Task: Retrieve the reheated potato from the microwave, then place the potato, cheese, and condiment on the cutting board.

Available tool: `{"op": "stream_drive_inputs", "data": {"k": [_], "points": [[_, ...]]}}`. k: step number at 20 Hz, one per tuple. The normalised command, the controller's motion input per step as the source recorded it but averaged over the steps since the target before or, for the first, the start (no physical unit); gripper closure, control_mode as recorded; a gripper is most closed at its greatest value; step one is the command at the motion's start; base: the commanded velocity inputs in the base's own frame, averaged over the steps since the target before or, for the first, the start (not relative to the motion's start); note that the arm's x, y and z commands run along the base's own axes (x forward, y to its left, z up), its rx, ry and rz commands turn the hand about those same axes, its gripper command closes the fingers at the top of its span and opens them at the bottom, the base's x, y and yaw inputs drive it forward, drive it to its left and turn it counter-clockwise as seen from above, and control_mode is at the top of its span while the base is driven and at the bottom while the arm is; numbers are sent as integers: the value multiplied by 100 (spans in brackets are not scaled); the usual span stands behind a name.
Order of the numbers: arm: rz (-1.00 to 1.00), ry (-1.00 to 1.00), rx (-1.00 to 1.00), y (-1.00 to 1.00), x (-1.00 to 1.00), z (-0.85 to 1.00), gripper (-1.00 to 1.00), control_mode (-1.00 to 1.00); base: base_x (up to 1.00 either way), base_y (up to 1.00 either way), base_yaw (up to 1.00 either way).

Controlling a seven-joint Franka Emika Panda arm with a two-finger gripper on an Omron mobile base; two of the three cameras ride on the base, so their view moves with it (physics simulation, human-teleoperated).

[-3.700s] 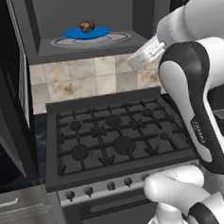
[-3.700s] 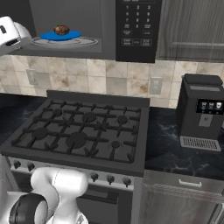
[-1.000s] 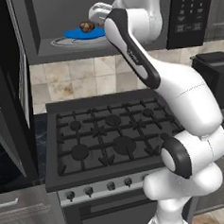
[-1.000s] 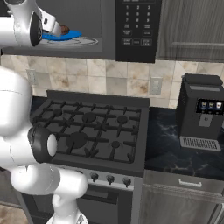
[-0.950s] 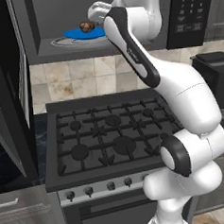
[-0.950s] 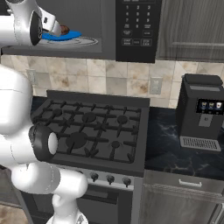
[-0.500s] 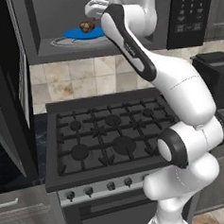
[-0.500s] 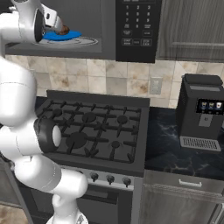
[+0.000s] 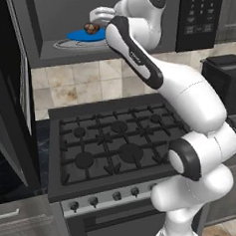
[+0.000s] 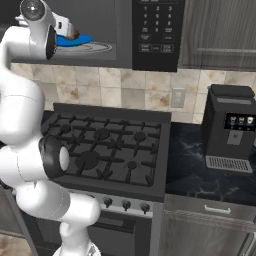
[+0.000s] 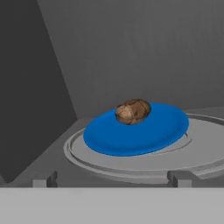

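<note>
While the potato sat on the blue plate inside the microwave, the pincer had moved in from outside the opening to just short of the plate, its tips spread apart and empty. That suggested the reach was nearly done, with the grasp next. No writing on the microwave's keypad was readable except the digits.

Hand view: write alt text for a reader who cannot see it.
A brown potato sits on a blue plate on the round turntable inside the grey microwave. The open gripper faces it, its finger tips short of the plate.
</note>
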Motion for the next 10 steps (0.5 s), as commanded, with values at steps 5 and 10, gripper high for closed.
{"op": "stream_drive_inputs", "data": {"k": [5, 10], "points": [[3, 0, 0, 0, 30, -5, -100, -100, 0, 0, 0], [0, 3, 0, 0, 42, 7, -100, -100, 0, 0, 0]]}}
